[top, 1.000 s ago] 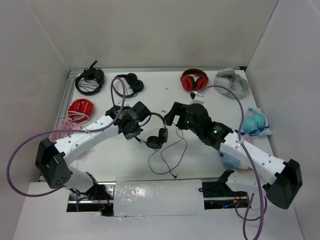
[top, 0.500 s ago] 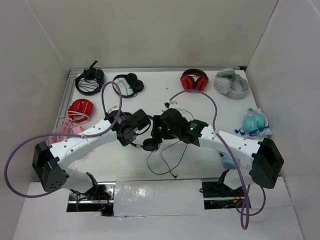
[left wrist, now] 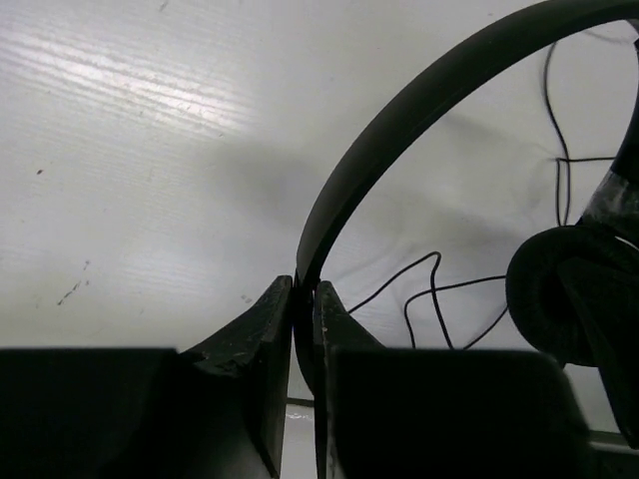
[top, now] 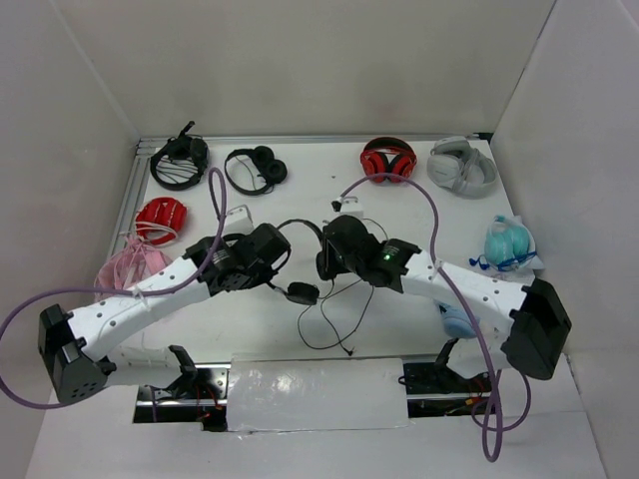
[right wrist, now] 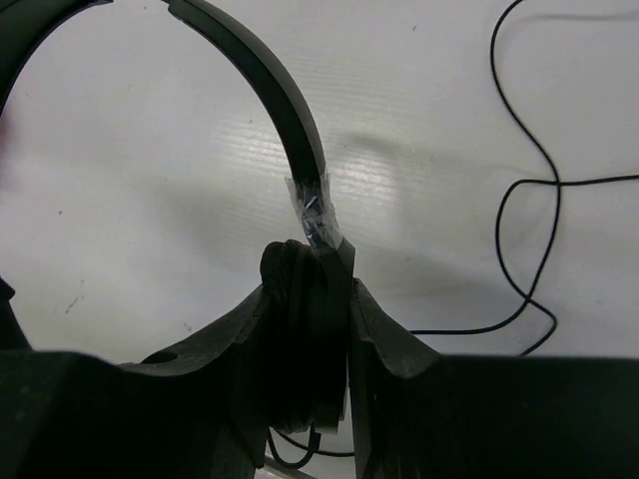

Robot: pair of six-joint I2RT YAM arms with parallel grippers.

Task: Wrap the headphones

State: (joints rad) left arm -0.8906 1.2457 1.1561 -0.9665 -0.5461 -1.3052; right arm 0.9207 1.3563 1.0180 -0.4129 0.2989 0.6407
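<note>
The headphones (top: 298, 226) are at the middle of the worktop (top: 310, 175), a bit toward the near edge, held between both arms. They look light. The thin headband (left wrist: 399, 110) is probably springy plastic that flexes if squeezed hard, the ear cup (left wrist: 559, 289) is padded and soft, and the cable (top: 334, 321) is limp and thin, so it is likely to snag or slide and lies in loose loops toward the near edge. The best holds are judged to be the rigid band or the cup stem for bracing, with the cable pinched lightly close to where it leaves the cup. Pulling it taut risks straining the joint. A taped patch (right wrist: 315, 210) on the band near one cup suggests a weak spot there. The left gripper (left wrist: 305, 289) has its fingers nearly together, pinching the headband edge-on with only the band's thickness between them and nothing else in its grip. The right gripper (right wrist: 310, 299) is closed to a narrow gap on the band's end just below the tape, where a cup sits between its fingers. The other cup (top: 303, 292) lies free just nearside of both grippers, and neither gripper has the cable.
</note>
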